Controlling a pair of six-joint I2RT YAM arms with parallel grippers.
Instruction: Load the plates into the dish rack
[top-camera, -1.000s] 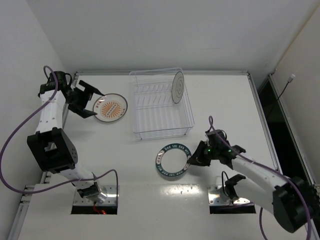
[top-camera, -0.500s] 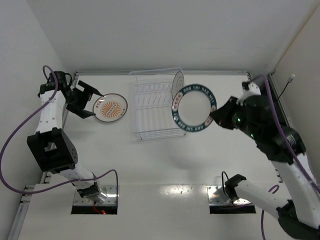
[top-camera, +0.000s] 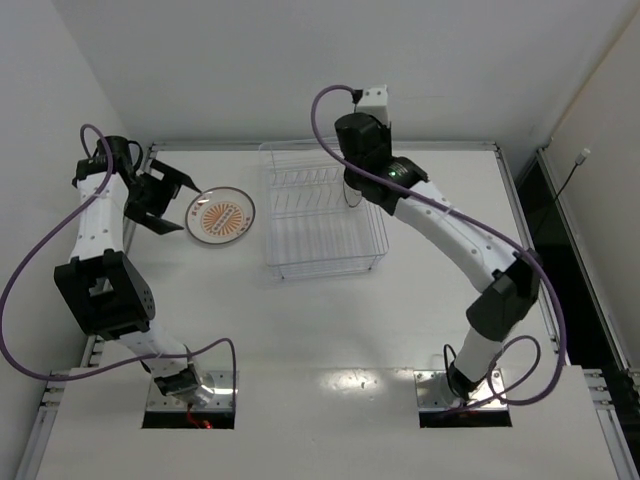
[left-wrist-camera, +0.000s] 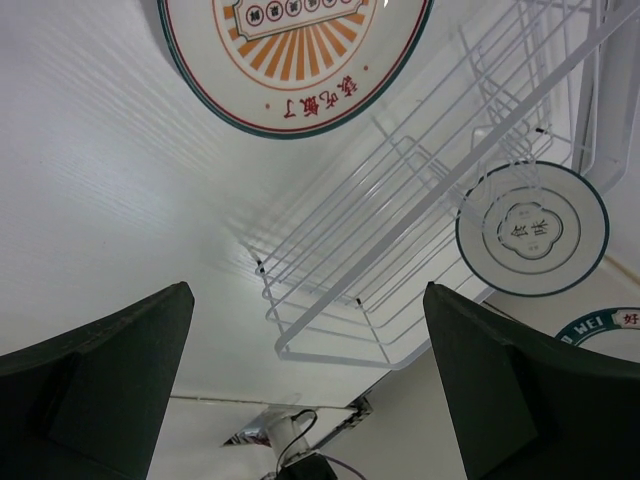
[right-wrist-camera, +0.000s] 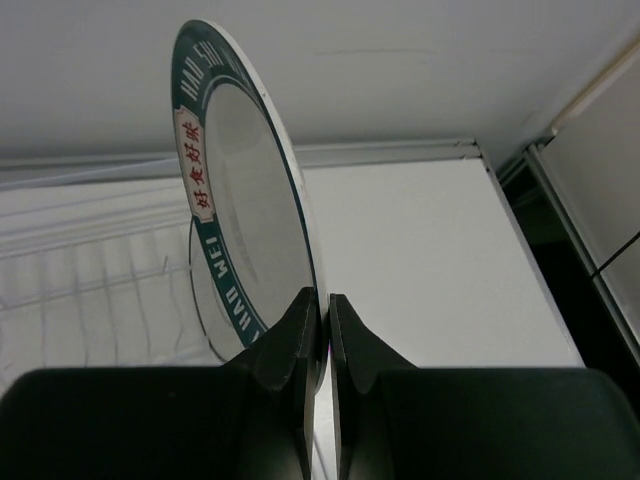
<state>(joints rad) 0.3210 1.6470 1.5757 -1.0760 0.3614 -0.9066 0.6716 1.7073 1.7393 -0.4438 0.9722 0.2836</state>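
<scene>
Pinching the near rim of the green-rimmed plate (right-wrist-camera: 250, 190), the right gripper (right-wrist-camera: 321, 302) has its jaws drawn in until only the plate's thickness parts them. It holds the plate on edge over the back right part of the dish rack (top-camera: 300, 235), face to face with the white ringed plate (left-wrist-camera: 532, 228) that stands among the tines (the arm itself hides this from the overhead camera). The coming move likely turns on one thing: the free slot lies below the held plate, beside the standing one, so it should go down edge-first, face parallel to its neighbour. The left gripper (left-wrist-camera: 308, 300) gapes wide and empty just beside the orange sunburst plate (top-camera: 220, 215), which lies flat on the table (top-camera: 450, 230) left of the rack
</scene>
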